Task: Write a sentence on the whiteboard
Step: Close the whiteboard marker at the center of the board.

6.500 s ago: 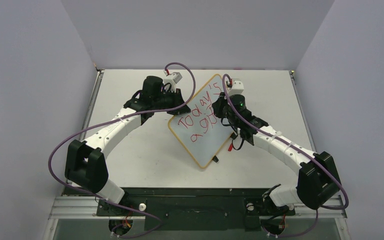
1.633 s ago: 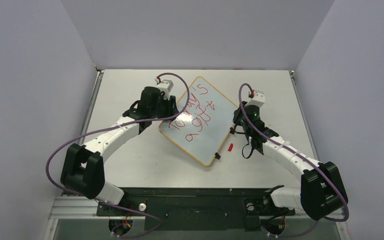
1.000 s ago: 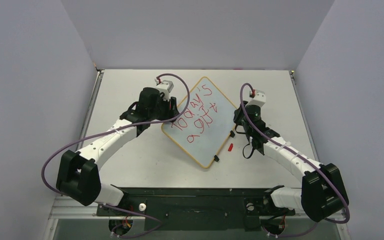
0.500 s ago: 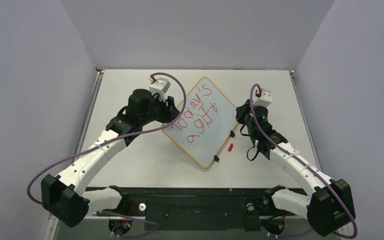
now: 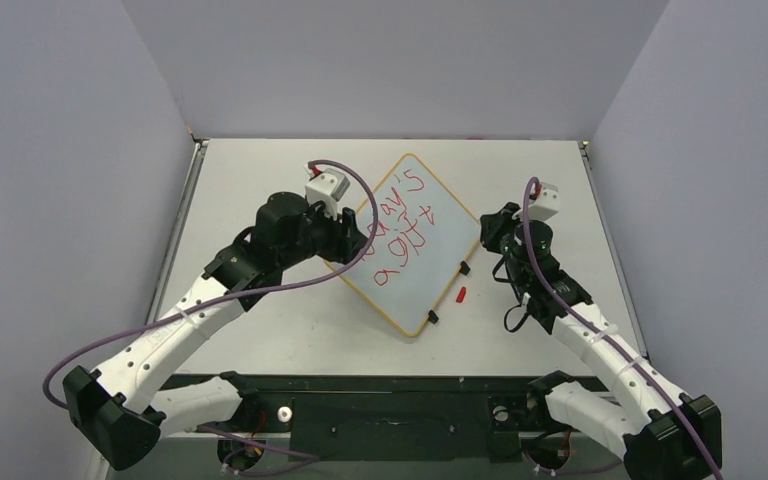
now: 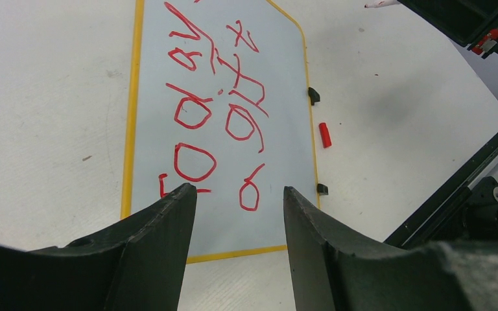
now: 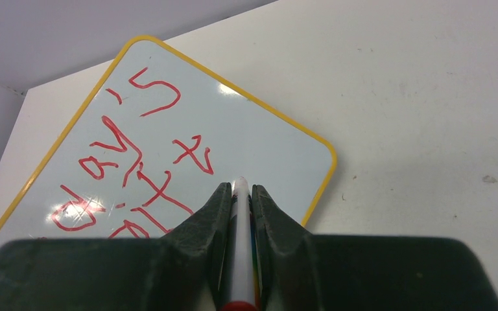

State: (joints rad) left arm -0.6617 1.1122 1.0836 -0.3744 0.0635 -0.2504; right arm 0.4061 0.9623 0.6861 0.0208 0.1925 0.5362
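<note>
- Left pincer (image 6: pixel 238 194) (image 5: pixel 352 240): the two dark fingers (image 6: pixel 162 227) stand apart with nothing between them. It hangs over the near left end of the whiteboard, where the writing begins.
- Right pincer (image 7: pixel 240 189) (image 5: pixel 495 232): the fingers are clamped on a slim white marker pen (image 7: pixel 240 246). The pen runs lengthwise between them, with a red end at the wrist side. Its tip points at the board's right corner; whether the tip touches the surface cannot be told.
- Whiteboard (image 5: pixel 425 275) (image 6: pixel 285 149) (image 7: pixel 259 129): a flat white rectangle with rounded corners and a thin yellow-orange frame. It lies flat on the bench between the two arms and is turned diagonally, one corner pointing to the far side.
- Sentence (image 5: pixel 395 230) (image 6: pixel 214 110) (image 7: pixel 136 155): red hand-drawn marker letters in two lines, "Today's" above "a gift". In the top view the lines climb toward the far right, and the left pincer covers the first letters. The strokes are uneven in size; the "g" and "f" have the "i" between them.
- Black clips (image 5: pixel 464 268) (image 6: pixel 314 96): two small clips sit on the board's near right edge, one near the middle of that edge and one near its near end.
- Small red cap (image 5: pixel 461 295) (image 6: pixel 325 135): it lies on the bench just beside the clipped edge, between the two clips and apart from the frame.
- Bench (image 5: pixel 260 180): a pale, lightly scuffed surface enclosed by plain lavender walls (image 5: pixel 360 60).
</note>
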